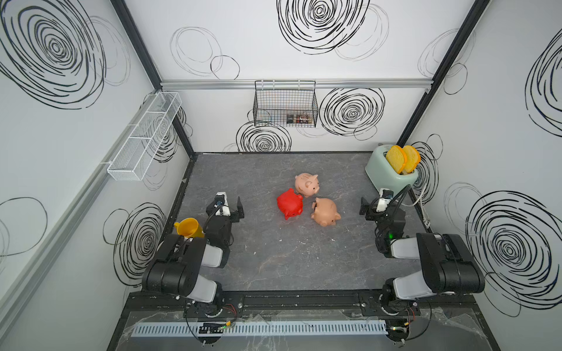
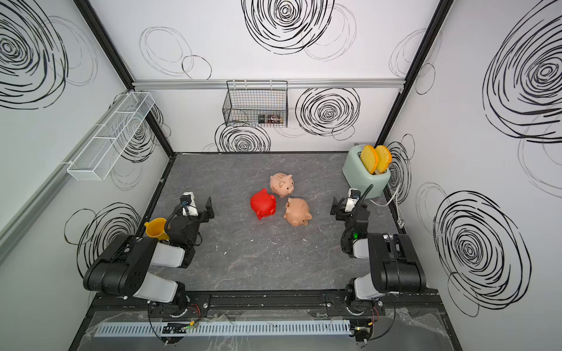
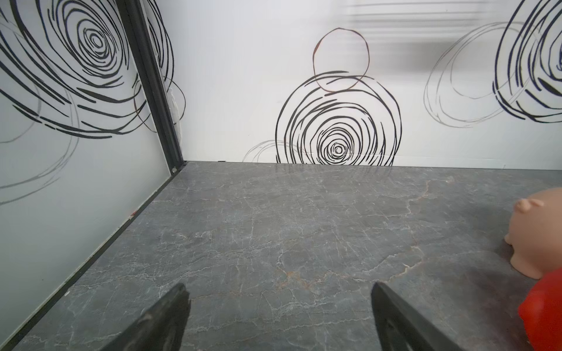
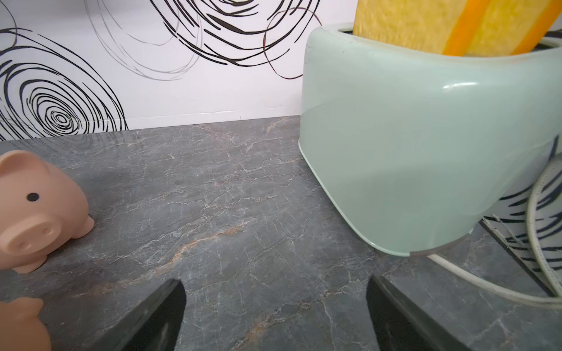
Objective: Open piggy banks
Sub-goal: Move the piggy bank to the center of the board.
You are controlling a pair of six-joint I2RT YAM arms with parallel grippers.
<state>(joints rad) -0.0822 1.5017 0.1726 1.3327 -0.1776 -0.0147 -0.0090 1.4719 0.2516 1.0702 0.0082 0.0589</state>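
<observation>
Three piggy banks stand close together mid-table in both top views: a bright red one (image 1: 290,206) (image 2: 264,206), a pale pink one (image 1: 307,184) (image 2: 282,184) behind it, and a peach-tan one (image 1: 326,211) (image 2: 298,211) to its right. My left gripper (image 1: 226,209) (image 3: 279,287) hovers open left of the red pig, with only bare table between its fingers. The pink pig (image 3: 538,231) and the red pig (image 3: 544,313) sit at the edge of the left wrist view. My right gripper (image 1: 375,209) (image 4: 275,281) is open and empty, right of the tan pig. The right wrist view shows the pink pig (image 4: 36,209) and part of the tan pig (image 4: 21,322).
A mint-green toaster (image 1: 390,173) (image 4: 425,146) holding two yellow toast slices stands at the back right, its white cord trailing beside my right arm. A yellow cup (image 1: 188,228) sits by my left arm. A black wire basket (image 1: 286,103) and a white mesh shelf (image 1: 146,133) hang on the walls.
</observation>
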